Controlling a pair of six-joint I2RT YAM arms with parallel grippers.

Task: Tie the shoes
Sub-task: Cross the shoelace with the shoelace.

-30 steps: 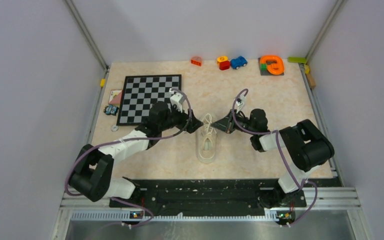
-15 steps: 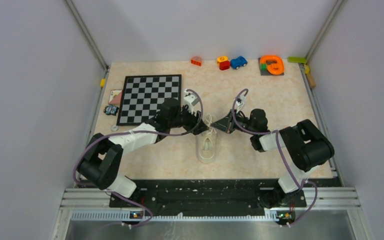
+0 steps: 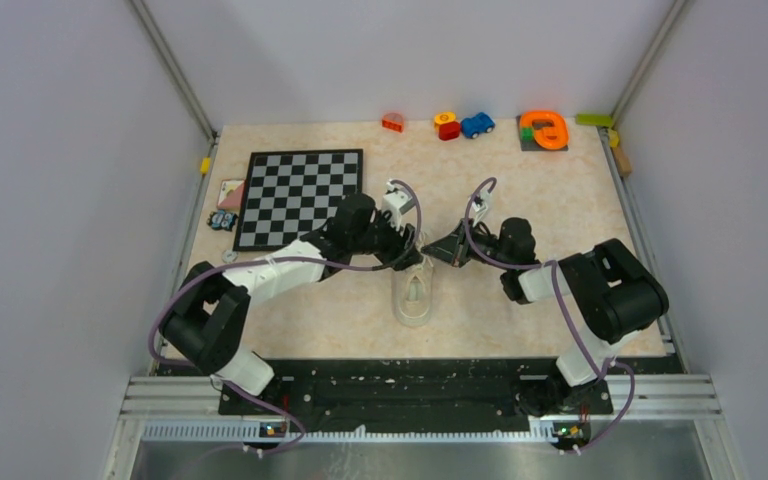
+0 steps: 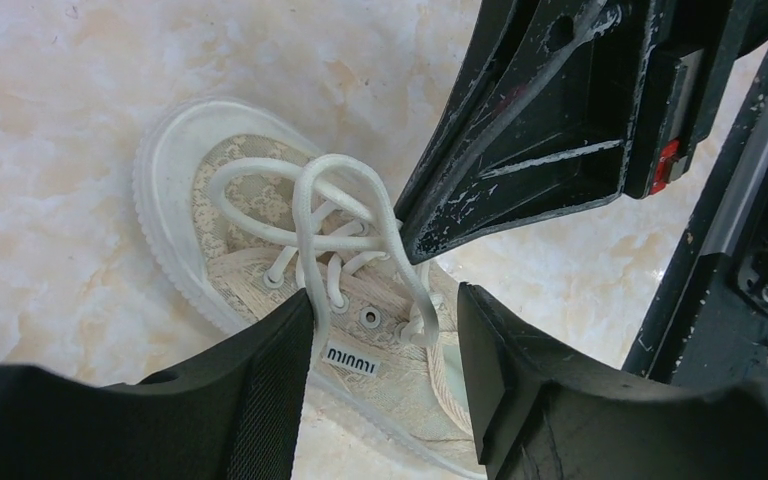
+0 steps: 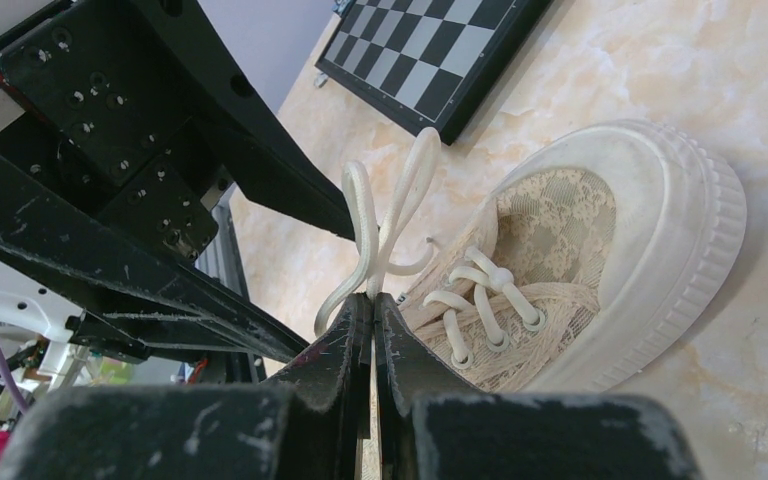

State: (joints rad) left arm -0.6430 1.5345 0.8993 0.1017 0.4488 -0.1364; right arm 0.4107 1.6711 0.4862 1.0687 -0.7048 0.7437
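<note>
The cream lace-pattern shoe (image 3: 415, 292) lies mid-table with its toe toward the far side. My right gripper (image 3: 438, 250) is shut on a white lace loop (image 5: 390, 215) and holds it up over the eyelets; its tips (image 5: 372, 300) pinch the base of the loop. My left gripper (image 3: 407, 255) hovers over the shoe (image 4: 250, 200) from the left. Its jaws (image 4: 385, 310) stand open astride the laces (image 4: 335, 200), and one strand runs along its left finger (image 4: 270, 380). The right gripper's shut tip (image 4: 415, 235) sits just beyond my left jaws.
A chessboard (image 3: 300, 195) lies at the left rear, with cards and small pieces (image 3: 226, 205) beside its left edge. Toys (image 3: 460, 124) and an orange piece (image 3: 544, 130) line the far edge. The two arms almost touch over the shoe.
My left arm swung right from the chessboard's corner to the shoe, and its jaws narrowed. The right gripper stayed put, still holding the lace loop.
</note>
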